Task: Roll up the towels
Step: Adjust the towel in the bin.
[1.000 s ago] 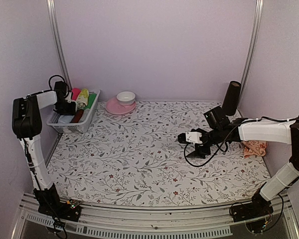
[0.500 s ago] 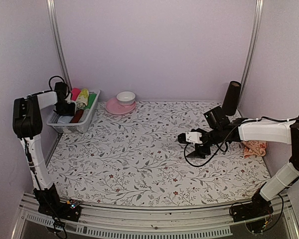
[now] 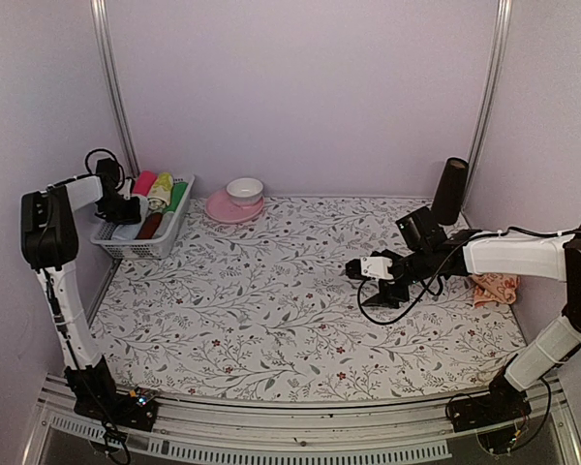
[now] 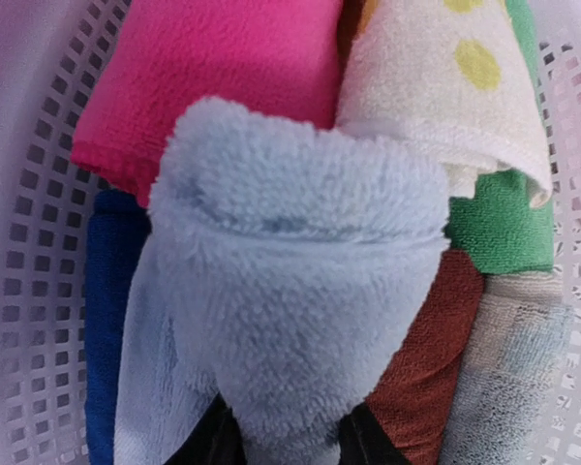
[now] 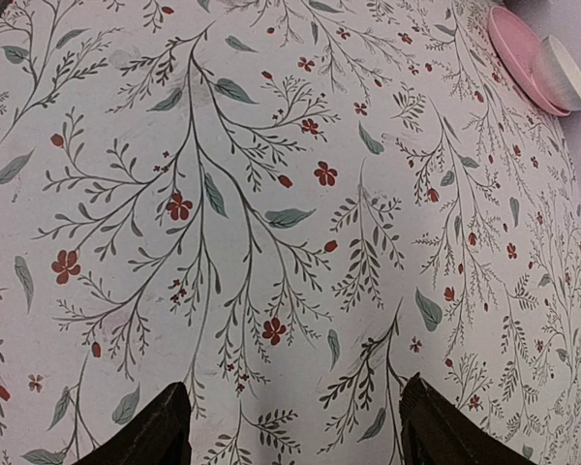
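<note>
My left claw was pinched shut on the pale blue towel, whose fluffy fold was bunched up between my two fingers above the white basket. Under it in the basket lay other cloths packed side by side: a pink cloth, a cream cloth with yellow dots, a green cloth, a rust-brown cloth and a dark blue cloth. My right claw hung wide open, holding nothing, over the floral sheet on the worktop. The peach-orange towel lay crumpled at the worktop's right edge, beside my right arm.
</note>
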`<state>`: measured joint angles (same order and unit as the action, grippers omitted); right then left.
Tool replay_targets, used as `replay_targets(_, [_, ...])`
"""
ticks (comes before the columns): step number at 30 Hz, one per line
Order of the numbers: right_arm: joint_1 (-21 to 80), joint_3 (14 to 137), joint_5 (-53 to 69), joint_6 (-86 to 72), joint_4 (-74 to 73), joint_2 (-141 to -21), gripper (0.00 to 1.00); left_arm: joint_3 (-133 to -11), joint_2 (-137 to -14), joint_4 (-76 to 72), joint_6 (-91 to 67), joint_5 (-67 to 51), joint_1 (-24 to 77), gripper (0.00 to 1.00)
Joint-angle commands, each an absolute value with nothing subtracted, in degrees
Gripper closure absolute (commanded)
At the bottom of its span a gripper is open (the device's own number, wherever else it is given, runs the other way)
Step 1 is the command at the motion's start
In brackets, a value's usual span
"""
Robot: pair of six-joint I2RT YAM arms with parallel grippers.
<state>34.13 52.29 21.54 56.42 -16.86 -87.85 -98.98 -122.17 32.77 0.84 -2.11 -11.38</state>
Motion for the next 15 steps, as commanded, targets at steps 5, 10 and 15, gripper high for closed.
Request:
replay_targets(5, [34.5,53.9,21.9,56.8,-18.1,-87.8,0.26,-100.8,-123.0,41.9,-1.1,-21.2,-16.7,0.70])
replay_targets(10, [34.5,53.9,22.0,56.8,-18.1,-87.8,0.25,-101.5,-124.2,42.8,-1.4,-25.6,-17.3,0.71])
replay_targets(15, [34.5,53.9,21.8,56.8,-18.1,-88.0,0.26,-103.0,-126.6,44.6,-1.5,-28.1,-17.2,0.70])
